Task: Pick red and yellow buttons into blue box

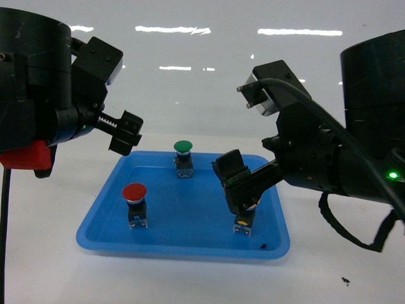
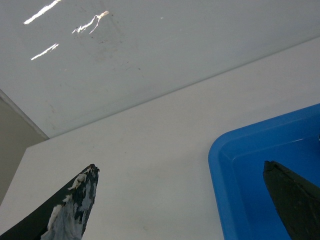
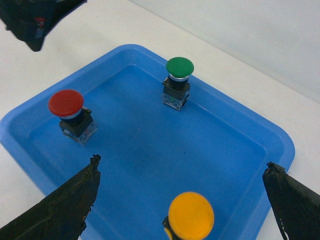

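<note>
The yellow button [image 3: 190,216] stands upright near the shallow blue tray's [image 1: 101,225] right front rim, open floor around it. The red button [image 1: 135,192] stands well apart at left, a green button [image 1: 183,147] behind. The right gripper [image 1: 243,190] hovers over yellow, jaws wide; the left gripper [image 1: 125,132], also spread, hangs above the tray's far-left corner.

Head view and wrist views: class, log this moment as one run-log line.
right end effector: open, over yellow button | left end effector: open, raised | red button: upright in blue tray | green button: in tray
</note>
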